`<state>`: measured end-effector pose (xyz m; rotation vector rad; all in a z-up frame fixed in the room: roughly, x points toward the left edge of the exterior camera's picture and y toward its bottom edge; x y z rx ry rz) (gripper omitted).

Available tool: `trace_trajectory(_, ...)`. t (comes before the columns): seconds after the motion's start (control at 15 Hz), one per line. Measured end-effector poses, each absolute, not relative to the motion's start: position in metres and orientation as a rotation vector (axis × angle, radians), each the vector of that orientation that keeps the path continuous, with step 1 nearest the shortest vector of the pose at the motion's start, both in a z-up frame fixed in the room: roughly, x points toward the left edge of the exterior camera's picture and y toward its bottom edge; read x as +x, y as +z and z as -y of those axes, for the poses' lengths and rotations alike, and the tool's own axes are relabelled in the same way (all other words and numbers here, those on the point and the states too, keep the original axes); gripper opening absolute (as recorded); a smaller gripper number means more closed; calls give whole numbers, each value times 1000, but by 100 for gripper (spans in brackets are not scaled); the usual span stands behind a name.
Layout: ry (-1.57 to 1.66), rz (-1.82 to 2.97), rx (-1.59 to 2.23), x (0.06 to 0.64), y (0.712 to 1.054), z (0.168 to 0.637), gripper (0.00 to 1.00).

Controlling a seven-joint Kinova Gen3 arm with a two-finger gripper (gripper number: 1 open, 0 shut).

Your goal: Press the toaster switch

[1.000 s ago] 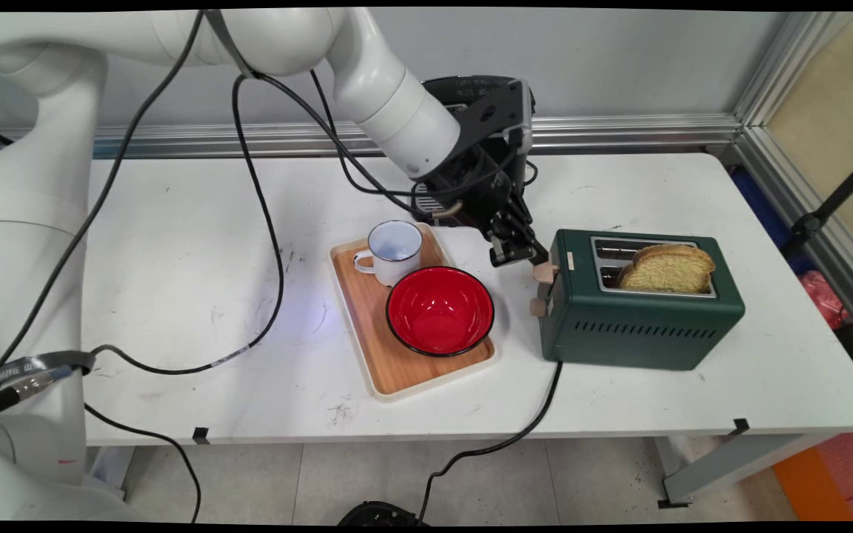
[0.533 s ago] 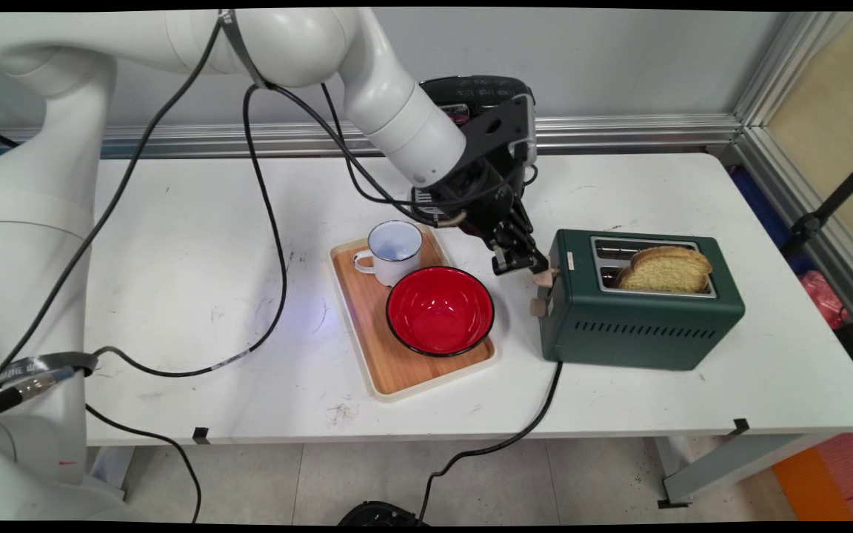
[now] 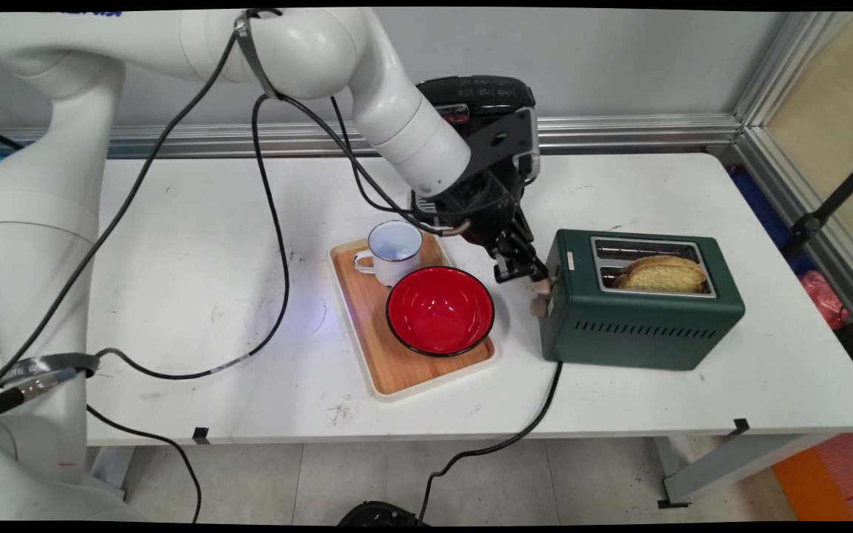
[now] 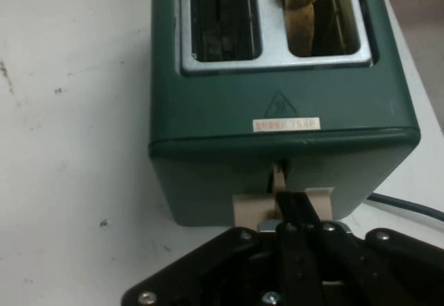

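Black two-finger tool [image 4: 295, 205] with fingers closed, tips pressing on beige lever [image 3: 543, 282] of dark green toaster [image 3: 641, 311], bread slice [image 3: 660, 273] low in slot, white worktop [image 3: 175, 244]

Green two-slot toaster [image 3: 641, 307] upright on the bench [image 3: 189, 244]; a bread slice [image 3: 661, 273] sits low in its near slot; tan lever [image 4: 277, 205] under the closed fingers [image 4: 297, 212].
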<state>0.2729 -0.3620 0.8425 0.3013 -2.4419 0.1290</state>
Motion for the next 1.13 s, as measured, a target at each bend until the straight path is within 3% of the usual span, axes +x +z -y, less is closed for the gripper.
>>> trace_trajectory(1.13, 122, 2483, 351, 258, 818, 369, 0)
